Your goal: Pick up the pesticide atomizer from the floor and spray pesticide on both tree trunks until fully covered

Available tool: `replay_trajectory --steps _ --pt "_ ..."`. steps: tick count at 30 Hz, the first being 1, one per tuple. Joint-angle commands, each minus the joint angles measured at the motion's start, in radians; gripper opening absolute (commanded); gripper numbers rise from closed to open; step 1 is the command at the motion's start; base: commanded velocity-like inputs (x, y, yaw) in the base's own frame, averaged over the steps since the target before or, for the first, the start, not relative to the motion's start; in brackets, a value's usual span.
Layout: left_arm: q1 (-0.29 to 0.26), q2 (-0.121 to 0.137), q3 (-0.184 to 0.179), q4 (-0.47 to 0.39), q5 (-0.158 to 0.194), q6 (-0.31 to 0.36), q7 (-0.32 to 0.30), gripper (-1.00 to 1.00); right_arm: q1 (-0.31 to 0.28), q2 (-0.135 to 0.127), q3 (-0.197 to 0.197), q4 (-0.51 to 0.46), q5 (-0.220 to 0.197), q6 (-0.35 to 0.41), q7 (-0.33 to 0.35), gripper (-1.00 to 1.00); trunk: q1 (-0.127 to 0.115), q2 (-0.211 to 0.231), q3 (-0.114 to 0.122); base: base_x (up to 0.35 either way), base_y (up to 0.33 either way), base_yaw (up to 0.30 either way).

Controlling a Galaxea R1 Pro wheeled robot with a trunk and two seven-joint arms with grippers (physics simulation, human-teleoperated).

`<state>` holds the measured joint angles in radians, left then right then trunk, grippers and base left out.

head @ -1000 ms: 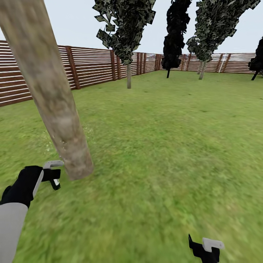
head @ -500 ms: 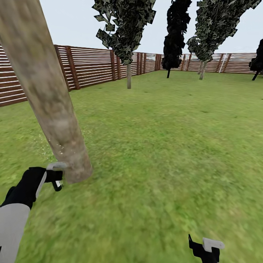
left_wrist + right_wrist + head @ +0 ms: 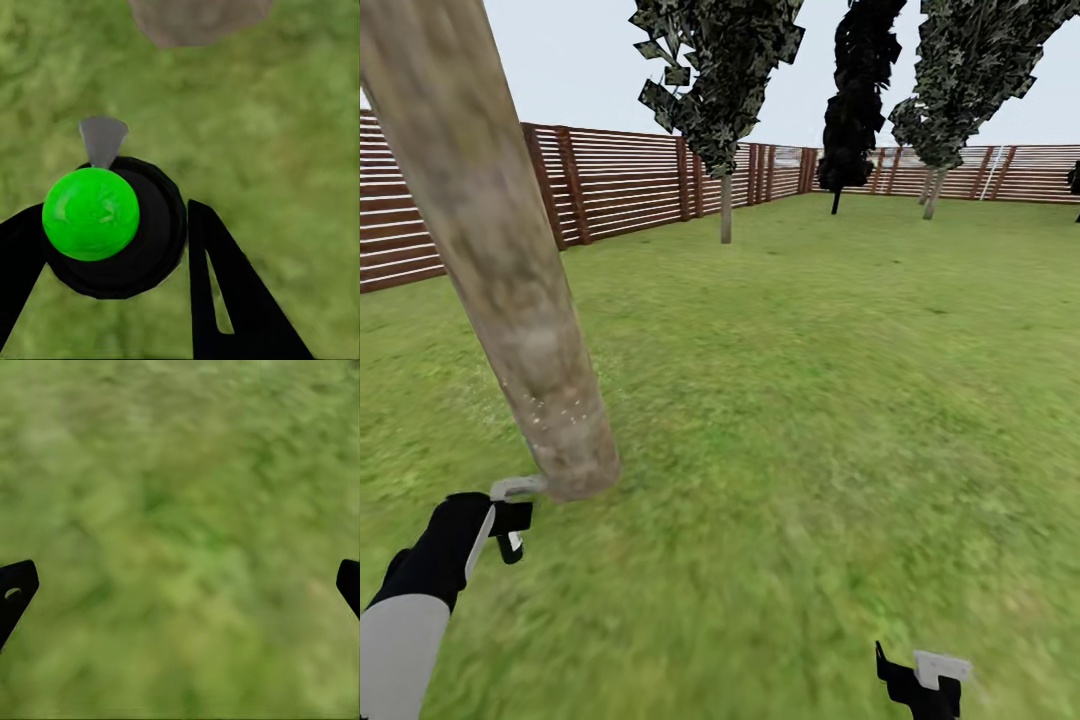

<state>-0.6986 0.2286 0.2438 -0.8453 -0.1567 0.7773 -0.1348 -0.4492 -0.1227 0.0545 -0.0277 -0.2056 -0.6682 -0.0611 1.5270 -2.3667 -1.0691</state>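
A thick trunk of blotchy grey-tan bark leans across the left of the head view, and its foot meets the lawn just beyond my left gripper. That gripper is shut on the pesticide atomizer, a tiny dark sprayer with a pale label. In the left wrist view the atomizer is a black round body with a green cap. Its grey nozzle points at the trunk's foot. Pale specks dot the lower bark. Low at the right, my right gripper hangs open over grass.
Farther back, a pale-trunked tree stands near the brown slatted fence. A dark tree and another tree stand by the far fence. Open lawn stretches to the right of the near trunk.
My left gripper with the atomizer has sunk a little toward the trunk's foot. The view has shifted slightly. The right gripper has stayed put.
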Motion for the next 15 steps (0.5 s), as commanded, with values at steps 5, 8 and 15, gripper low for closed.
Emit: replay_trajectory --steps 5,8,15 --pt "0.008 -0.017 0.003 -0.003 0.012 -0.053 0.071 -1.00 0.000 -0.003 0.007 0.002 -0.003 -0.001 -0.004 1.00 0.000 0.000 -0.001 0.242 -0.161 0.018" --pt "0.008 -0.019 0.005 -0.002 0.013 -0.081 0.072 -1.00 0.000 -0.002 0.006 0.001 -0.003 -0.001 -0.004 1.00 0.000 0.000 -0.001 0.228 -0.178 0.000" --pt "0.008 -0.035 0.005 -0.001 0.014 -0.086 0.072 -1.00 0.000 0.000 0.007 0.002 -0.003 -0.002 -0.004 1.00 0.000 0.000 -0.001 0.032 -0.264 0.152"
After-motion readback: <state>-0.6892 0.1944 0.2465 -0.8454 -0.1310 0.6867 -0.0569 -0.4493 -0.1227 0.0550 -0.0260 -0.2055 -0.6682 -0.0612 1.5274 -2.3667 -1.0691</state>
